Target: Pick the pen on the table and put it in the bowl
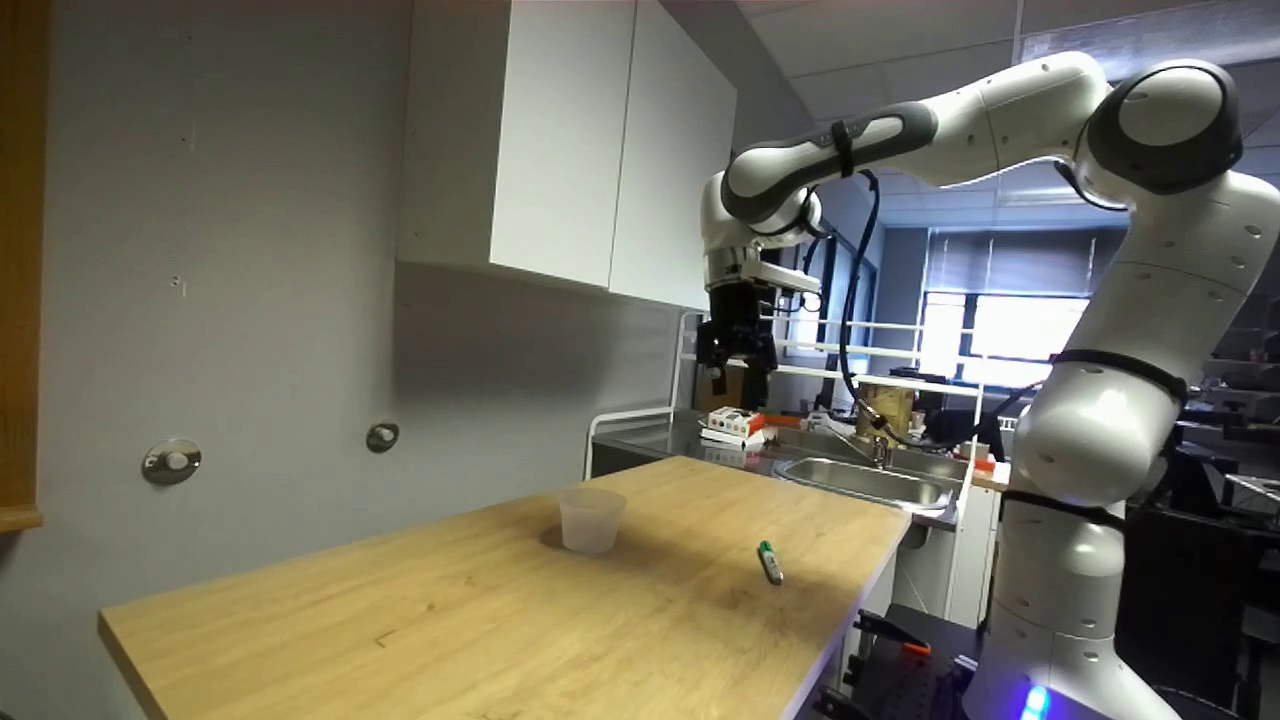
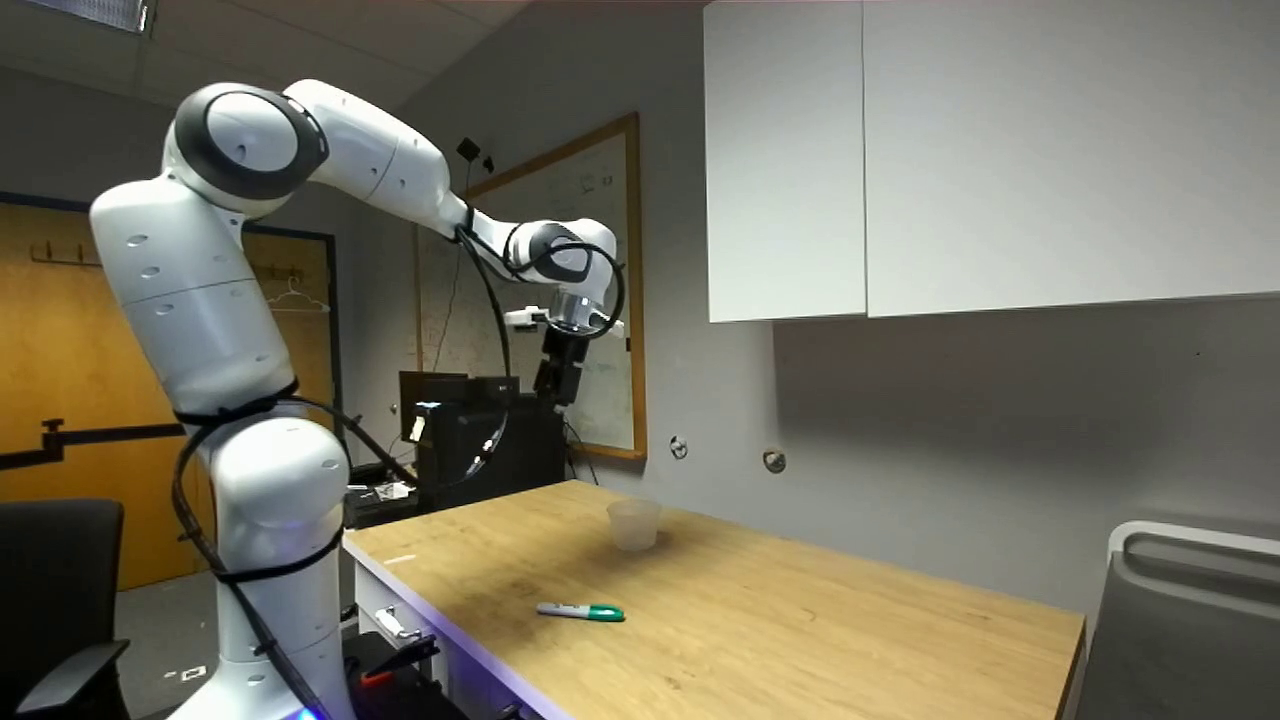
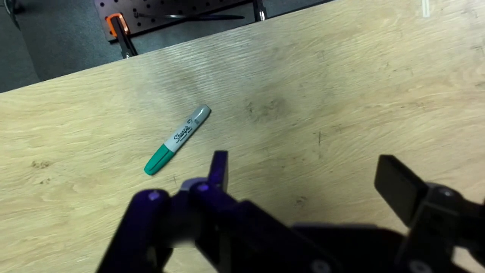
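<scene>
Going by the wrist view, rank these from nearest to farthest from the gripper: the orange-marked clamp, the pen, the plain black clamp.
Nearest to the gripper first, as the wrist view shows them:
1. Pen, on the table, to the left.
2. Plain black clamp, at the table's edge, near the top.
3. Orange-marked clamp, at that same edge, upper left.

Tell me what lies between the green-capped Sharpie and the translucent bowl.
Only bare wood-grain tabletop lies between the green-capped Sharpie and the translucent bowl, in both exterior views.
</scene>
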Motion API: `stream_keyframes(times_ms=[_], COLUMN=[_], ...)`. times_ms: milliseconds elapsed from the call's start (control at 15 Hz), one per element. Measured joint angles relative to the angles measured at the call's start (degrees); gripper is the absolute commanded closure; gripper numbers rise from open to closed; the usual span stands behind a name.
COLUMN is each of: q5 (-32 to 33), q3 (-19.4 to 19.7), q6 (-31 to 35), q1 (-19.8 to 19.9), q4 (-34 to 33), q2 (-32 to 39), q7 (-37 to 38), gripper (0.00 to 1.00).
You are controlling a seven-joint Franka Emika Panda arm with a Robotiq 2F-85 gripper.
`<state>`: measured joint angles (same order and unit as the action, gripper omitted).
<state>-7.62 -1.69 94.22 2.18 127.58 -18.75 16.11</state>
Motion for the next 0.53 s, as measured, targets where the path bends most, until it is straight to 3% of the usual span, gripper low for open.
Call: stream_keyframes(times_ms=[533], q5=[-2.33], q3=[1.59], q6=[6.33], q1=[2.12], q4=[2.80], q2=[3.31], q7=[4.77], gripper=[0.00])
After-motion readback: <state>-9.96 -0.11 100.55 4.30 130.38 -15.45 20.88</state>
